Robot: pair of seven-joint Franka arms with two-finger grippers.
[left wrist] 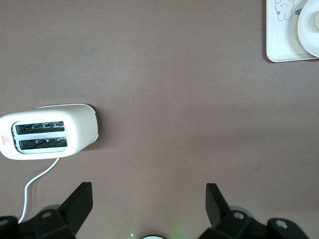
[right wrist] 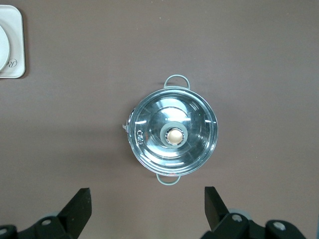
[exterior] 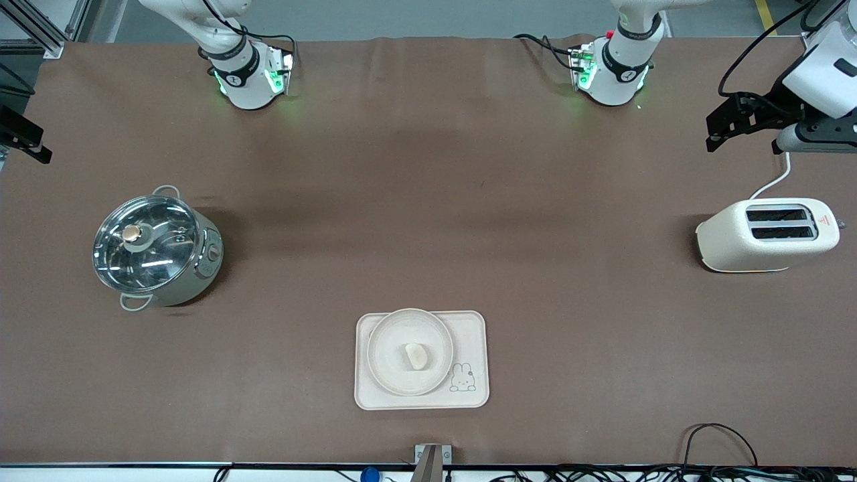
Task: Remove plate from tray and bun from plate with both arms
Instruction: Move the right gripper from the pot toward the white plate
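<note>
The round cream plate lies on the rectangular rabbit tray near the front camera's edge of the table. The small pale bun lies on the plate, near its middle. My left gripper is open and empty, raised over bare table at the left arm's end, near the toaster; its wrist view shows the wide-spread fingers and an edge of the plate. My right gripper is open and empty, high above bare table beside the pot. Both are well away from the plate.
A steel pot with a glass lid stands toward the right arm's end and also shows in the right wrist view. A cream toaster with a white cord stands toward the left arm's end, also in the left wrist view.
</note>
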